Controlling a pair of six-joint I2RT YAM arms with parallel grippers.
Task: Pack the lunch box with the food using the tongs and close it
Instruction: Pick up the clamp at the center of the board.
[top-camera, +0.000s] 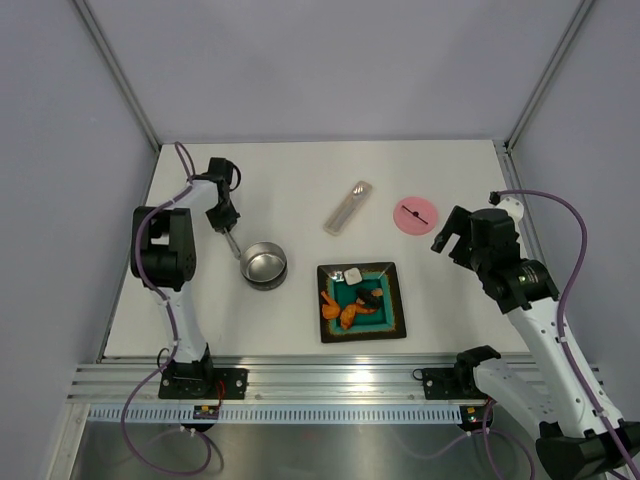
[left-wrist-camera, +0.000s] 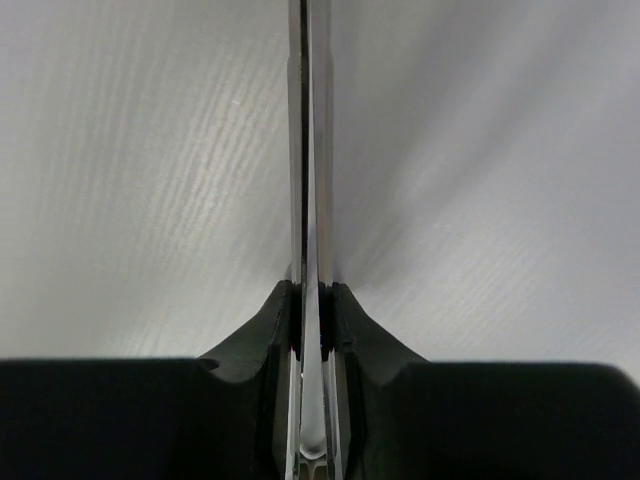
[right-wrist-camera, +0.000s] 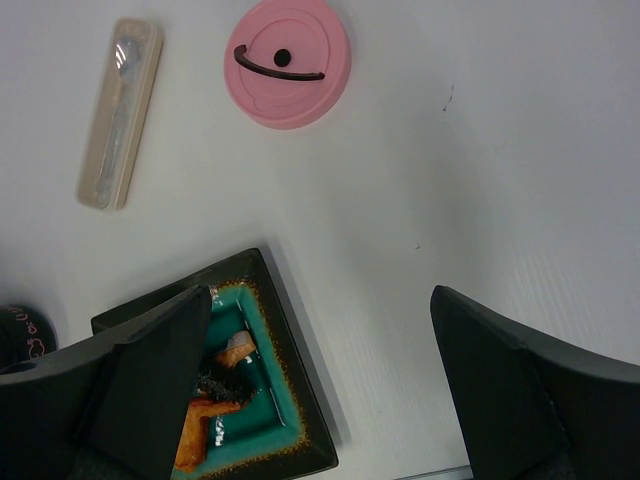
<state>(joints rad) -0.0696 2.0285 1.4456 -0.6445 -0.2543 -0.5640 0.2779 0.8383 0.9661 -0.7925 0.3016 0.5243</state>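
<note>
The left gripper (left-wrist-camera: 311, 300) is clenched on the tongs (left-wrist-camera: 310, 150), pressing both arms flat together, tips near the steel tin (top-camera: 264, 266). Easing that squeeze should let them spring apart before they reach the food (top-camera: 350, 305) on the teal plate (top-camera: 362, 338). The right gripper (right-wrist-camera: 320, 292) hangs spread wide and empty.

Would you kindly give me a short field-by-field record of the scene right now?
left end effector: shut on the tongs
right end effector: open, over the table by the plate
lunch box: uncovered, looks empty
lid: on the table, apart from the lunch box
food: on the plate
</note>
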